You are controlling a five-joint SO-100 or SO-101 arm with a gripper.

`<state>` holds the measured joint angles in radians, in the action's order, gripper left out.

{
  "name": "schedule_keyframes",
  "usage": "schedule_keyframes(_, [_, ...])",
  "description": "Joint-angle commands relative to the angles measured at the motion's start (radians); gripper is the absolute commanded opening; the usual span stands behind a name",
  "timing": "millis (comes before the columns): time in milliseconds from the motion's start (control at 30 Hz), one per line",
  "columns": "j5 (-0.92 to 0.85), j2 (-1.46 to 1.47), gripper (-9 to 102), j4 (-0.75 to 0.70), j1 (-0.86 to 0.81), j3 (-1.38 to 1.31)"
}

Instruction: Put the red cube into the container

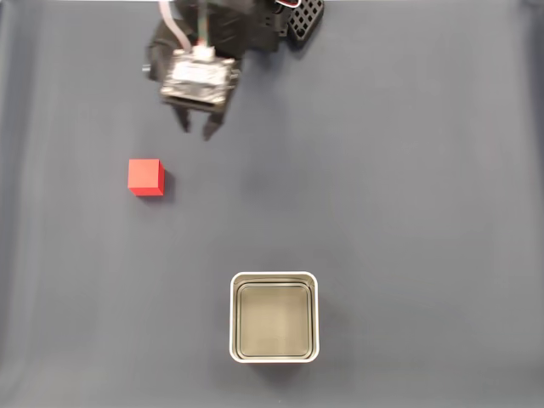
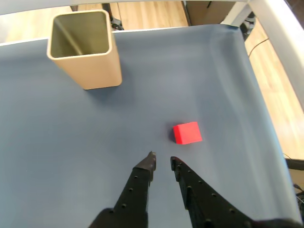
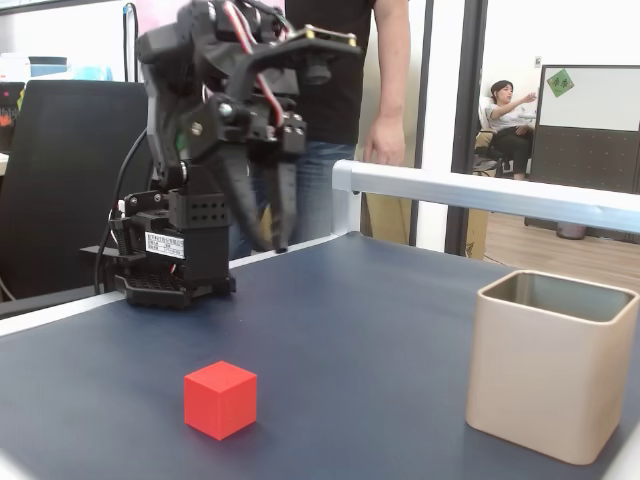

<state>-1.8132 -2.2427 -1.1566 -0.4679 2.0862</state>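
- The gripper (image 2: pixel 161 161) hangs above the dark blue table cover (image 1: pixel 408 170) with its jaws nearly closed, only a narrow slit between them, and holds nothing.
- The red cube (image 1: pixel 145 178) sits on the cover, well apart from the container (image 1: pixel 274 280) and, in the wrist view, just ahead and right of the fingertips.
- Risk: unless the jaws spread first, a descent likely knocks the cube aside rather than straddling it.
- Risk: an off-centre release could bounce the cube off the tin's rim.
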Motion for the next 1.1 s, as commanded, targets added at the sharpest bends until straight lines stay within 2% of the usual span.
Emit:
schedule_keyframes(0, [-0.044,0.077,13,-0.002,-0.075,-0.141])
schedule_keyframes(233, [-0.176,0.259,24,0.018,-0.198,-0.255])
schedule_keyframes(633, [-0.245,0.453,35,0.233,-0.218,-0.224])
schedule_keyframes(1067, [-0.259,0.589,37,0.426,-0.219,-0.160])
